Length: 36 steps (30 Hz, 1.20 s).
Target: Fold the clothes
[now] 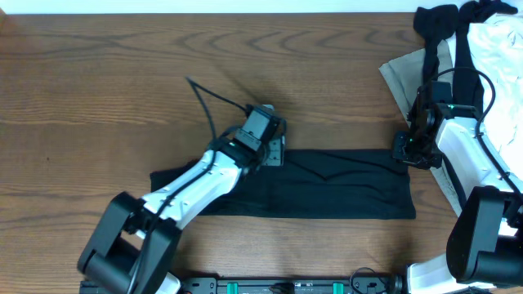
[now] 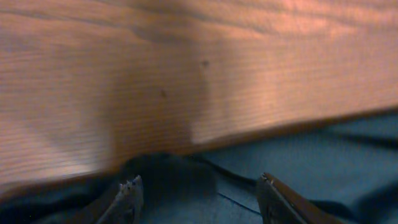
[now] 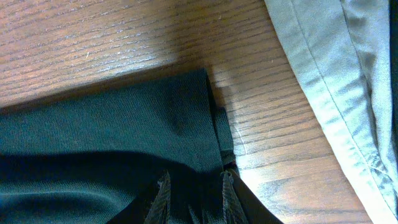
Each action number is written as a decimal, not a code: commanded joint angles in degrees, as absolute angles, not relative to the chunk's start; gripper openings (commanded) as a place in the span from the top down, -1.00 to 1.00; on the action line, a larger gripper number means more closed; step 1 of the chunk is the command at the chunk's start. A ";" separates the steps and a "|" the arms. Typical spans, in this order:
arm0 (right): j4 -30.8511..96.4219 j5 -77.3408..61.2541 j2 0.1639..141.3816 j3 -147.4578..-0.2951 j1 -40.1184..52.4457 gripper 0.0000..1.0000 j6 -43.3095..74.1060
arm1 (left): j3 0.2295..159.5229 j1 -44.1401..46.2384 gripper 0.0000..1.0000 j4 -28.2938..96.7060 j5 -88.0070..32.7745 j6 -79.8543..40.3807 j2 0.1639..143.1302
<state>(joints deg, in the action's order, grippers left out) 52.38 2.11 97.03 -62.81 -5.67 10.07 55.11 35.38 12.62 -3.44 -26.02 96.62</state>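
The black T-shirt (image 1: 327, 192) lies as a long flat strip across the table's front middle. My left gripper (image 1: 276, 153) hovers at the strip's far edge near its left part. In the left wrist view its jaws (image 2: 199, 186) stand wide apart over the dark fabric (image 2: 323, 162), with nothing held between them. My right gripper (image 1: 402, 151) is at the strip's far right corner. The right wrist view shows its fingers (image 3: 194, 186) close together with nothing pinched between them.
A beige garment (image 1: 404, 77) lies at the right, just beyond the shirt's corner, also in the right wrist view (image 3: 323, 74). A white garment (image 1: 498, 49) and another dark cloth (image 1: 437, 20) are heaped at the back right. Bare wooden table (image 1: 98, 82) spreads left and behind.
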 commanded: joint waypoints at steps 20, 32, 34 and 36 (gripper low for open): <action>51.62 1.89 97.14 -62.46 -5.93 0.46 10.24 | 55.61 35.59 0.07 15.70 -0.80 -22.52 99.98; 51.66 1.89 97.14 -62.46 -5.93 0.45 10.24 | 55.27 35.59 0.36 16.01 -0.40 -22.59 102.06; 51.66 1.89 97.14 -62.46 -5.93 0.46 10.24 | 55.27 35.62 0.55 16.03 -0.43 -22.74 102.52; 51.66 1.89 97.14 -62.46 -5.93 0.46 10.24 | 55.27 35.59 0.82 16.01 -0.43 -22.74 102.54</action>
<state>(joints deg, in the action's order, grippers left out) 51.64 1.96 97.03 -62.78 -5.67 10.07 55.11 35.70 15.66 -1.30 -23.14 101.67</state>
